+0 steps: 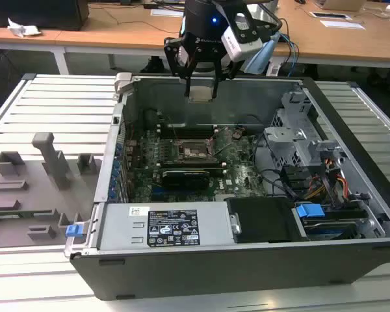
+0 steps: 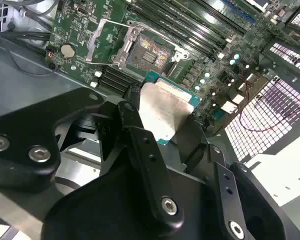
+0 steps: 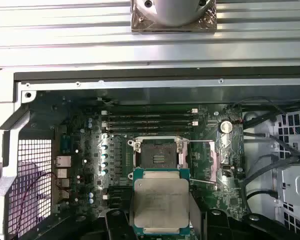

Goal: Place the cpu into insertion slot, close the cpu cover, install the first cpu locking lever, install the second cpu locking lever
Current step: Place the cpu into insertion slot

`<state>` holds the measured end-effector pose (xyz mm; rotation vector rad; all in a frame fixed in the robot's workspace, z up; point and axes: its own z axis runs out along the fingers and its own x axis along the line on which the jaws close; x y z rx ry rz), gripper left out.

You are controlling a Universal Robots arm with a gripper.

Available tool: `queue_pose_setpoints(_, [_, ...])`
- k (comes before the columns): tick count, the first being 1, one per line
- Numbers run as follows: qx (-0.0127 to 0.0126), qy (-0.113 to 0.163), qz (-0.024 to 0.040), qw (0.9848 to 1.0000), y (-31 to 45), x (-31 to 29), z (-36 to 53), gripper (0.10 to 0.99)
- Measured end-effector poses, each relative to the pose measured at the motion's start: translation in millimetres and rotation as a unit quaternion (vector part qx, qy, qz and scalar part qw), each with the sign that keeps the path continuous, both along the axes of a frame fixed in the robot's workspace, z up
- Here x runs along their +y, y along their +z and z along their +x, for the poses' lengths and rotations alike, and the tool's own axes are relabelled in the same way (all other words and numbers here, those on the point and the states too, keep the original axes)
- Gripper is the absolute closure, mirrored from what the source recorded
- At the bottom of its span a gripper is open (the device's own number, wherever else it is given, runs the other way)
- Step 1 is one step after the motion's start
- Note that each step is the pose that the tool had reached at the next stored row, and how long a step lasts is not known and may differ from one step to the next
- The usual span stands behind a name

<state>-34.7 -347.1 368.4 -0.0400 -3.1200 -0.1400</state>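
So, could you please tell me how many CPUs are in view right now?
1: the cpu, gripped by the gripper above the open computer case; the insertion slot is empty.

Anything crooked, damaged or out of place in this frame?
Nothing stands out. The gripper holds the cpu by its edges above the open case. The insertion slot is bare, and its cpu cover is swung open beside it. I see no bent or loose parts.

Nothing legible; print on power supply label (image 1: 173,227) too small.
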Motion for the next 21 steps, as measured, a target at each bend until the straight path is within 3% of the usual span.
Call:
queue_pose_setpoints(8, [0.0000, -0.043, 0.0000, 0.9991, -0.1, 0.0, 0.0, 0.557])
queue_pose_setpoints(10, [0.0000, -0.061, 0.0000, 0.9981, -0.1, 0.0, 0.0, 0.557])
queue_pose_setpoints(11, [0.0000, -0.079, 0.0000, 0.9969, -0.1, 0.0, 0.0, 0.557])
queue_pose_setpoints(17, [0.0000, -0.097, 0.0000, 0.9953, -0.1, 0.0, 0.0, 0.557])
queue_pose_setpoints(21, [0.0000, -0.120, 0.0000, 0.9928, -0.1, 0.0, 0.0, 0.557])
